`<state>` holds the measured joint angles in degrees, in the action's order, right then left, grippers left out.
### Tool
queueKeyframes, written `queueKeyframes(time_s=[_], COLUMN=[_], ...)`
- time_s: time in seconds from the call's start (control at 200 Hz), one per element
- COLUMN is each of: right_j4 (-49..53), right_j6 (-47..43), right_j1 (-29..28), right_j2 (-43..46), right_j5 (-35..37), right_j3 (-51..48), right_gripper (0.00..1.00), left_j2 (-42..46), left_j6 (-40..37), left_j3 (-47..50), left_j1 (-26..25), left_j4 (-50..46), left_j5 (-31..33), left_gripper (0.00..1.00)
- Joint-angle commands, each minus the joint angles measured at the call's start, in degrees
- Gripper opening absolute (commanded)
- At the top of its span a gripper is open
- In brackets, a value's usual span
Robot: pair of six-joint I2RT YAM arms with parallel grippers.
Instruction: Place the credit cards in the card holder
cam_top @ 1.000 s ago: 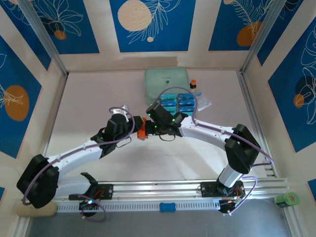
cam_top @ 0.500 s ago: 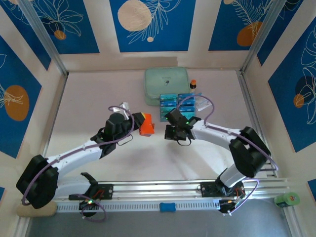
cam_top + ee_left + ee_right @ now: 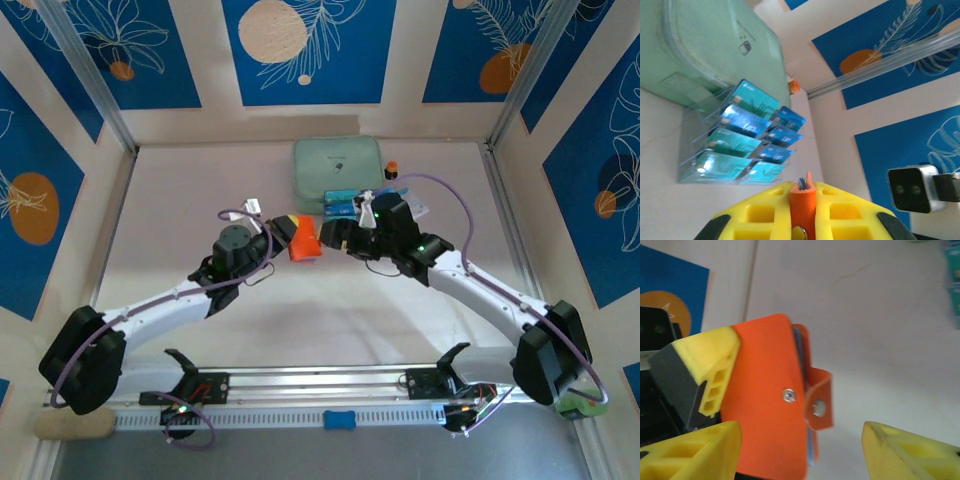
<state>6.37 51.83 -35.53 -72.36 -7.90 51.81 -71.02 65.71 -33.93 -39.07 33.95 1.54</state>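
One card holder (image 3: 765, 405), orange and folded shut, sits clamped edge-on between the yellow pads of the left gripper (image 3: 284, 236), whose jaws are pressed tight on it and carry it clear of the table (image 3: 180, 200). A thin blue edge (image 3: 800, 352) shows in the fold on the side facing the right gripper (image 3: 801, 450), and the snap tab (image 3: 818, 405) hangs loose on that same side, unfastened.

A second ago the right gripper was closed and pushed right up against the holder. Half a second ago it had drawn back, with a gap between the two. Now its arm has swung out wide and the fingers have sprung well apart. They stand on either side of the holder's near end without touching it, and they carry nothing. I read this as the snap tab undone and let go, with no card delivered yet.

Beyond the left gripper's fingertips the credit cards (image 3: 735, 145) stand in two rows in a clear tray (image 3: 692, 120), with the mint-green case (image 3: 705, 45) just behind it. Several cards are still there, so the task looks far from done. The open right gripper is set to take hold of the holder before the left one lets go.
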Motion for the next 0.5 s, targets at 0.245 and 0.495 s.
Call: queueKeyframes(time_s=[0.245,0.495], right_j4=[-16.20,-25.73], right_j6=[8.51,15.11], right_j1=[3.58,6.05], right_j2=[-2.49,3.98], right_j5=[-7.19,-6.44], right_j3=[-2.49,-12.41], right_gripper=[0.59,0.60], left_j2=[-0.08,0.81], left_j6=[7.11,9.86], left_j3=[-2.81,-2.22], left_j1=[-0.66,-0.66], left_j4=[10.33,11.81], left_j5=[1.81,5.66], left_gripper=[0.00,0.00])
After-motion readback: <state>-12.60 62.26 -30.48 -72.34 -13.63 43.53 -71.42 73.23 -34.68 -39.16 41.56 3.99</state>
